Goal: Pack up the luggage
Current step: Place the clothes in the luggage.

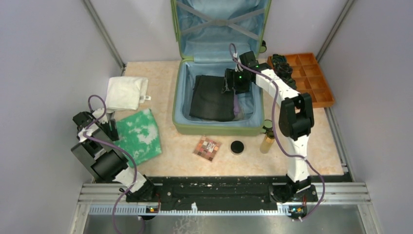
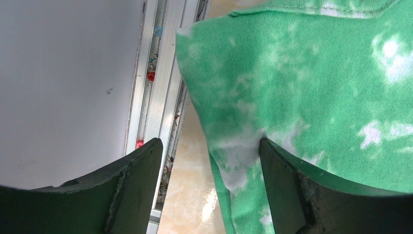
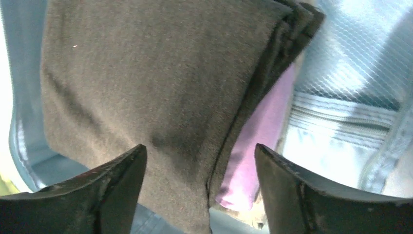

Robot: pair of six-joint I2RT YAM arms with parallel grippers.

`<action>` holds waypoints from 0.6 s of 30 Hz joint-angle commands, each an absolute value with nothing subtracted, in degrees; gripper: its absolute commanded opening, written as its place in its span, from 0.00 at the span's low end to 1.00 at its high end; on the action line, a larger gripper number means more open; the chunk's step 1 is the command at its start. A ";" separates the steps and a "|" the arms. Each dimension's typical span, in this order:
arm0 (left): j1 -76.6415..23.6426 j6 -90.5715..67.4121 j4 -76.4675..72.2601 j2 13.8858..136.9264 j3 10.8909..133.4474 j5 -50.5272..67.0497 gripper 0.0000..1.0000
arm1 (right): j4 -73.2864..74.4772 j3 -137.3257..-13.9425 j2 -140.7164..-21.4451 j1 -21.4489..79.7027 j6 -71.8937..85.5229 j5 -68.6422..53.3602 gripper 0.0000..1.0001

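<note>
While the right gripper (image 3: 199, 158), jaws spread (holding nothing), hangs over the dark garment (image 3: 146, 83) in the luggage (image 1: 219, 128), the left gripper (image 2: 209, 151) gapes above green tie-dye cloth (image 2: 316, 87).

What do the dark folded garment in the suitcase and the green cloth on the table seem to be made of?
The dark garment looks like soft, matte knit or fleece, by its fuzzy surface. The green cloth looks like matte cotton, perhaps twill: fine diagonal ribs show, with white bleached patches.
</note>
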State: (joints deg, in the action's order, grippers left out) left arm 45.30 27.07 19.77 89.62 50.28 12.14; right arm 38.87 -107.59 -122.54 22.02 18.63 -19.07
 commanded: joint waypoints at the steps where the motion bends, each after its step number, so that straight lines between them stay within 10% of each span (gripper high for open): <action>1: 45.41 30.50 20.91 93.30 48.64 5.85 0.80 | 43.28 -112.26 -120.35 22.58 16.88 -11.53 0.84; 6: 45.49 30.63 21.13 93.05 48.81 5.81 0.80 | 45.62 -118.04 -118.67 23.77 17.33 -1.83 0.80; 18: 45.43 30.59 22.85 92.46 49.71 6.45 0.81 | 40.65 -128.47 -136.02 24.52 24.77 -21.48 0.33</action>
State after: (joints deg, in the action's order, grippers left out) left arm 45.25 27.62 20.36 89.62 50.68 12.08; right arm 39.46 -122.02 -126.34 24.10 22.31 -16.62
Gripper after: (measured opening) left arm 0.802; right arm 0.370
